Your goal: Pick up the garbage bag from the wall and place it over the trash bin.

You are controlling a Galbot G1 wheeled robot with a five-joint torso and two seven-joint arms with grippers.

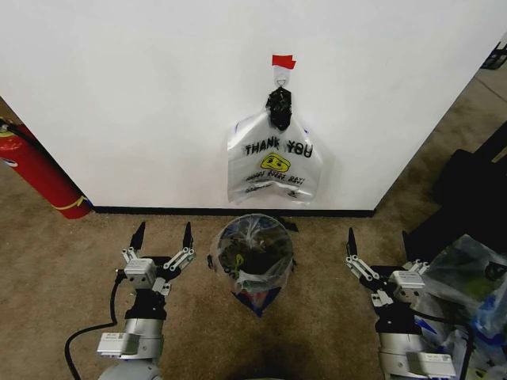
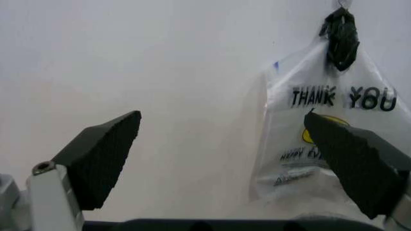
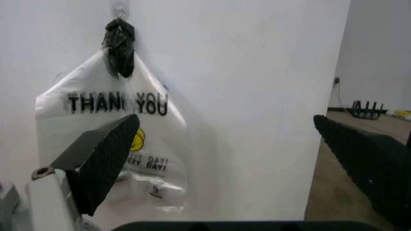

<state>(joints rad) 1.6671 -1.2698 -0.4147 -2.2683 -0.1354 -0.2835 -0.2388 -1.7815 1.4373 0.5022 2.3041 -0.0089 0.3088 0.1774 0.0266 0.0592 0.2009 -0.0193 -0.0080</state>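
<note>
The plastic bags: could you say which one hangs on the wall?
The THANK YOU bag, on the hook; another bag lines the bin, others lie rightward.

garbage bag (image 1: 274,162) on wall (image 1: 142,95) behind trash bin (image 1: 252,257), between left hand (image 1: 162,235) and right hand (image 1: 379,241)

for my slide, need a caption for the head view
Both open pincers, left and right, flank the bag-lined trash bin below a hanging garbage bag.

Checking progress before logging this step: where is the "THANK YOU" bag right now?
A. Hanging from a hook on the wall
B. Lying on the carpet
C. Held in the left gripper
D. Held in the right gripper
A: the bag hangs from a hook on the wall, while the left gripper and right gripper sit open and low over the carpet.
</note>
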